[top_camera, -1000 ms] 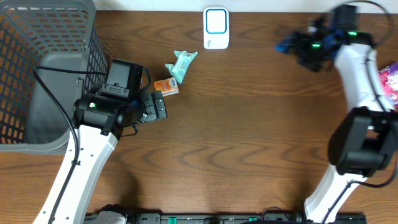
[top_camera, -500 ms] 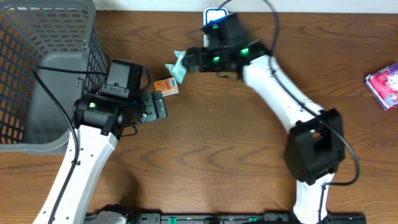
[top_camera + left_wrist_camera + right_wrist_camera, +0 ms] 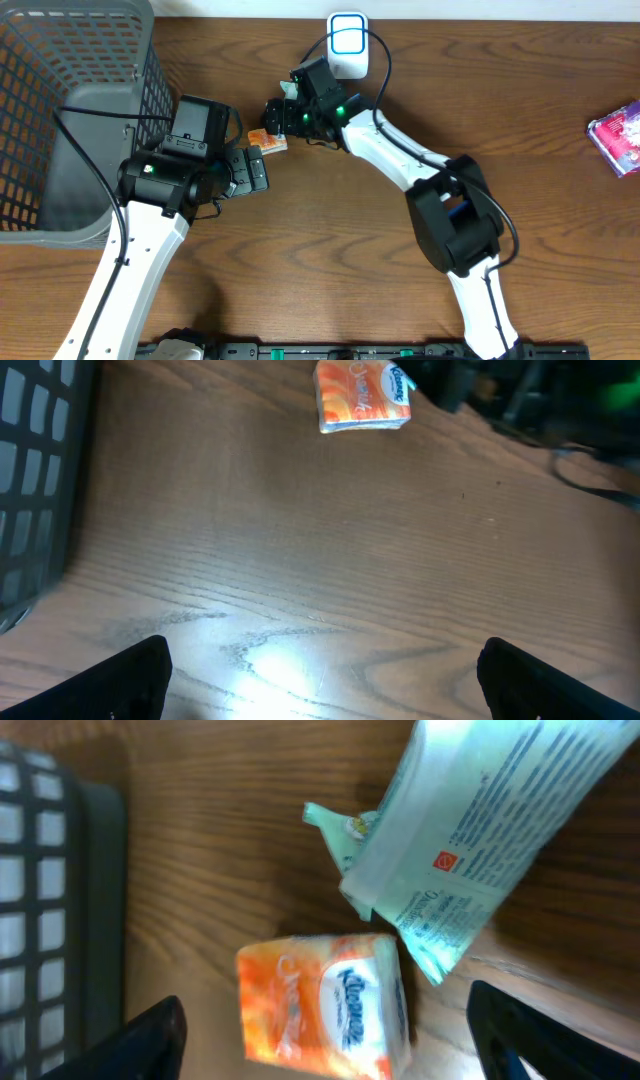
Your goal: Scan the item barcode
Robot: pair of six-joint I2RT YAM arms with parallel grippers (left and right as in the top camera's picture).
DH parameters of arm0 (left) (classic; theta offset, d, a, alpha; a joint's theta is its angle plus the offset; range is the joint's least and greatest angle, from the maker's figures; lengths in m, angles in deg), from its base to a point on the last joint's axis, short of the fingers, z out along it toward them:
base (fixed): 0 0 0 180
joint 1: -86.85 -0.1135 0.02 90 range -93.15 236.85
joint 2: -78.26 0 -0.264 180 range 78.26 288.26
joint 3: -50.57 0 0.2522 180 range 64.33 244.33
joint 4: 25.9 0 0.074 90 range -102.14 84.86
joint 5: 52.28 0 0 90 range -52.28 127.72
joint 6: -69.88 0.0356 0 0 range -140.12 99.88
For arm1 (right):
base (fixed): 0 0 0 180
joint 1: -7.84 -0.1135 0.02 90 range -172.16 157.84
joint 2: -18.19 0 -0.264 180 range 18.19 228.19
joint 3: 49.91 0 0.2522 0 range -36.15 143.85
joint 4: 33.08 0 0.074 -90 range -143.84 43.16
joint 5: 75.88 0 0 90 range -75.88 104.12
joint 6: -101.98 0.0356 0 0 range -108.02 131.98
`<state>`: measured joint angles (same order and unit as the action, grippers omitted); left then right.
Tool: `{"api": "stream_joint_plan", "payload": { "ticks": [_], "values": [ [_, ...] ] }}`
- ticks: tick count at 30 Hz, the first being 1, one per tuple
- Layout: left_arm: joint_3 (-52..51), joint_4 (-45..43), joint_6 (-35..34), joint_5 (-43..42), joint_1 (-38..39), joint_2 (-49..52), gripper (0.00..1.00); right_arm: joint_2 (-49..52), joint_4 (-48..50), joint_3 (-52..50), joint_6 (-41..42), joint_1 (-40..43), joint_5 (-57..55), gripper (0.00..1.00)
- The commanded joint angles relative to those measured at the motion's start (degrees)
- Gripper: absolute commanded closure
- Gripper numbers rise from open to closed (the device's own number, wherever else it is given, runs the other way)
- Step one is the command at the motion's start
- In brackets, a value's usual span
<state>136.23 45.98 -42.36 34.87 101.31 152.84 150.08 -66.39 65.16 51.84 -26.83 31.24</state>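
Overhead, my right gripper [image 3: 283,113] sits upper middle, over the pale green packet [image 3: 291,91]. The orange Kleenex tissue pack [image 3: 268,141] lies just below it, and the white scanner [image 3: 347,45] is at the top edge. My left gripper [image 3: 254,170] is left of centre, beside the grey basket [image 3: 60,60].

In my left wrist view the fingers [image 3: 130,678] are spread wide and the tissue pack [image 3: 363,396] is at the top.

In my right wrist view the fingers [image 3: 152,1038] are spread around nothing. The tissue pack [image 3: 325,1012] is at bottom centre, touching the green packet [image 3: 480,840] at upper right.

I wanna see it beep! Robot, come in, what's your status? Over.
Left gripper open, hovering over wooden table. Right gripper open, above small orange tissue pack; nothing held. Mint-green plastic pouch close beside it.
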Motion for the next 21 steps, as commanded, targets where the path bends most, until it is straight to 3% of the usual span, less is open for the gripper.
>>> {"api": "stream_joint_plan", "payload": {
  "ticks": [1,3,6,9,10,18,21],
  "values": [
    [-0.07,0.11,0.5,0.35,-0.02,0.11,0.02,3.61,1.18,-0.15,4.31,-1.14,2.4,0.2],
    [-0.07,0.11,0.5,0.35,-0.02,0.11,0.02,4.39,1.09,-0.15,4.28,-1.29,3.67,0.25],
    [-0.07,0.11,0.5,0.37,-0.02,0.11,0.02,5.03,0.22,-0.15,4.24,-1.55,3.98,0.42],
    [-0.04,0.11,0.5,0.35,-0.04,0.11,0.02,5.01,-0.02,-0.15,2.67,-1.64,4.0,0.75],
    [-0.07,0.11,0.5,0.37,-0.02,0.11,0.02,4.98,-0.28,-0.15,2.03,-1.55,4.02,0.97],
    [-0.04,0.11,0.5,0.35,-0.02,0.11,0.02,1.79,-10.08,-0.13,-1.64,1.09,4.15,0.99],
    [-0.07,0.11,0.5,0.37,-0.02,0.11,0.02,-1.64,-18.67,-0.13,-5.44,2.86,2.36,0.99]
  ]
}}
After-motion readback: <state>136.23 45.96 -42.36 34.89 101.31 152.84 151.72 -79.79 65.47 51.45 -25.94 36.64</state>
